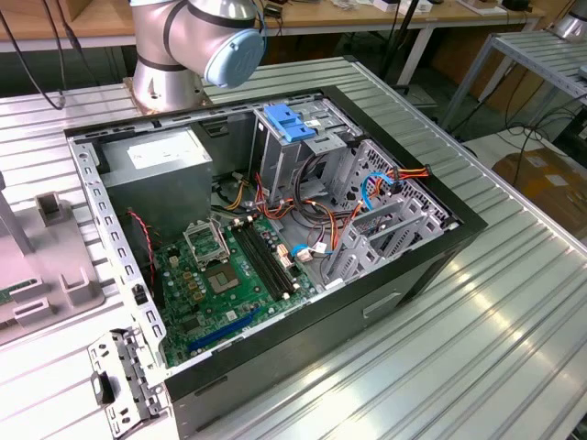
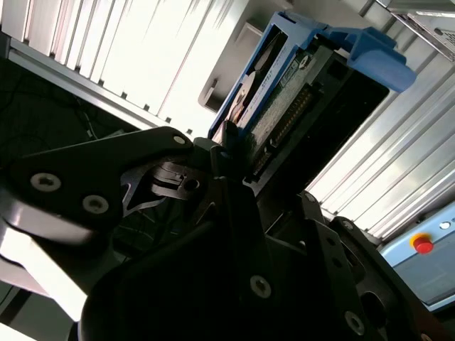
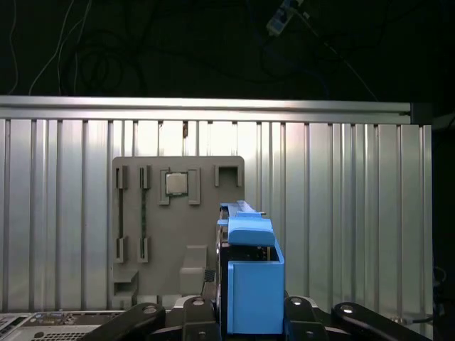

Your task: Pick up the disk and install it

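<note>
- The gripper point(image 2: 238, 160) is clamped on the disk point(image 2: 298, 85): in the second wrist view the black fingers point(image 2: 229, 136) pinch one end of it.
- Blue side rails run along the disk's edges, and its circuit-board face and connector row are turned towards the second wrist camera.
- In the first wrist view the disk point(image 3: 249, 273) stands edge-on, blue rail facing us, rising out of the gripper point(image 3: 250, 312) at the foot of the shot.
- It's held up off the ribbed metal worktop point(image 3: 341, 213), touching nothing else.
- Beyond the disk lies a grey tray point(image 3: 178, 234) flat on the worktop, with a processor chip point(image 3: 177, 183) seated in one of its pockets.
- In the exterior view the arm point(image 1: 197, 37) rises behind the open computer case point(image 1: 367, 302).
- Inside the case: the green motherboard point(image 1: 220, 284), the grey power supply box point(image 1: 160, 174), and the drive cage point(image 1: 293, 151) with its blue latch point(image 1: 287, 124).
- The grey tray point(image 1: 46, 275) sits on the exterior view's left, beside the case.
</note>
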